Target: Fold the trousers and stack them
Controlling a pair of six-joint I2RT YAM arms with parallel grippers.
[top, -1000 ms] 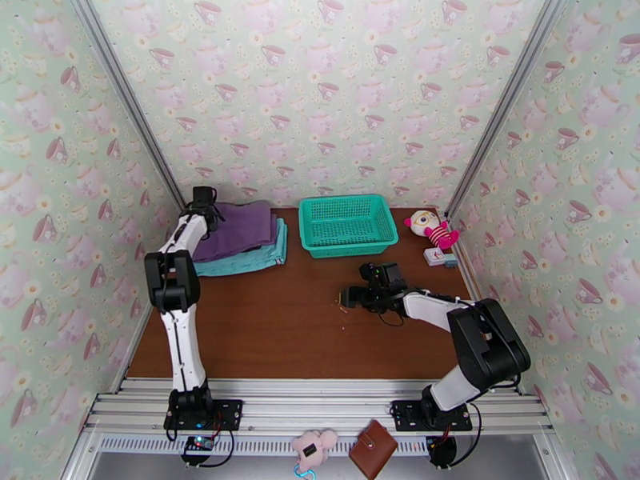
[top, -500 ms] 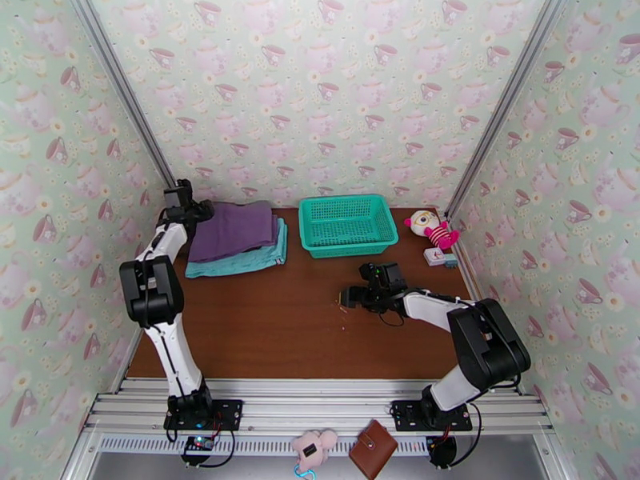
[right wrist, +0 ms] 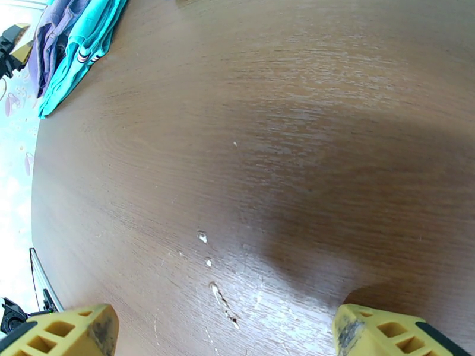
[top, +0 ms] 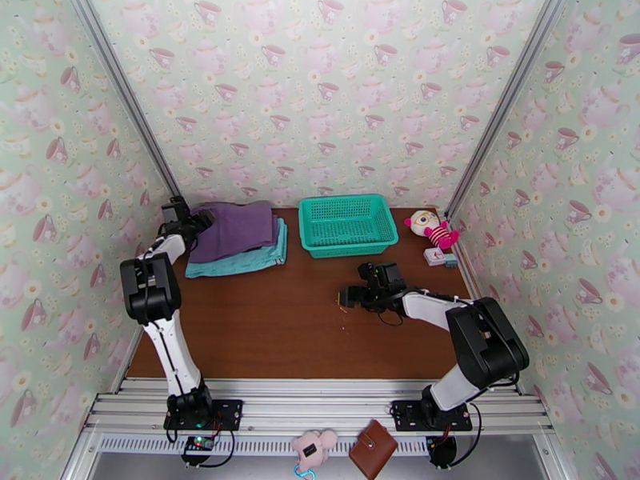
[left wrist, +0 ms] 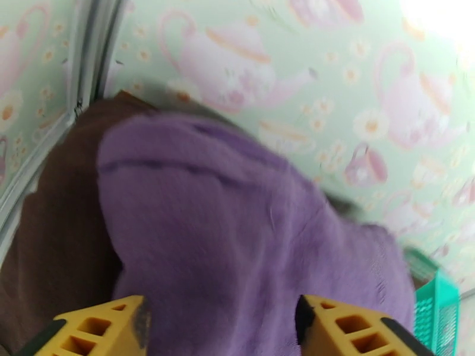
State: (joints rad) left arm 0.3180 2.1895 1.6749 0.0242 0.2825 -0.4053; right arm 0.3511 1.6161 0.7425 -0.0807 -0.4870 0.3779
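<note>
The purple trousers (top: 236, 228) lie folded on top of a teal folded garment (top: 248, 259) at the back left of the table. My left gripper (top: 198, 221) is at their left edge, low by the back left corner. In the left wrist view the trousers (left wrist: 237, 232) bulge up right in front of the left gripper (left wrist: 219, 321), whose yellow fingers (left wrist: 119, 321) stand wide apart, open, not pinching the cloth. My right gripper (top: 348, 298) hovers open over bare wood right of centre. The right wrist view has the right gripper (right wrist: 225, 330) with nothing in it and the trousers (right wrist: 50, 43) far off.
A teal mesh basket (top: 346, 224) stands at the back centre, its corner also in the left wrist view (left wrist: 436, 304). A plush doll (top: 430, 228) and a small box (top: 440, 257) sit at the back right. Small pale scuffs (right wrist: 205, 237) mark the brown table (top: 272, 322).
My left gripper has drawn back from on top of the trousers to their left edge near the wall, and its jaws have widened. The right arm has stayed put.
</note>
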